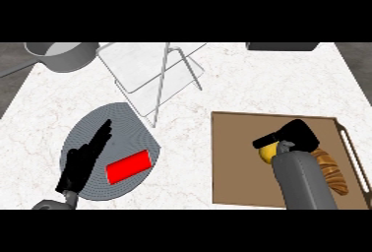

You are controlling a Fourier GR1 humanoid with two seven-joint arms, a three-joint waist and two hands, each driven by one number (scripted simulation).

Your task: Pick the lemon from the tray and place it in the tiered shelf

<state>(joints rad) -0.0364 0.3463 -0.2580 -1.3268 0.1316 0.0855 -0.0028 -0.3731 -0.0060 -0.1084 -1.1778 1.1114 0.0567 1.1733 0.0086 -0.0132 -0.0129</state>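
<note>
As R hand (294, 135) cups round lemon (266, 156), tray (240, 167) lies flat.

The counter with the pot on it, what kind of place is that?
Most likely a kitchen: a grey pot stands on a marble counter, and a wooden tray holds a lemon and a croissant.

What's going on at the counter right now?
The right hand curls round the lemon, which sits in the tray beside a croissant. The left hand lies open over the mat, next to a red block. The shelf stands farther back, the lemon not yet in it.
</note>
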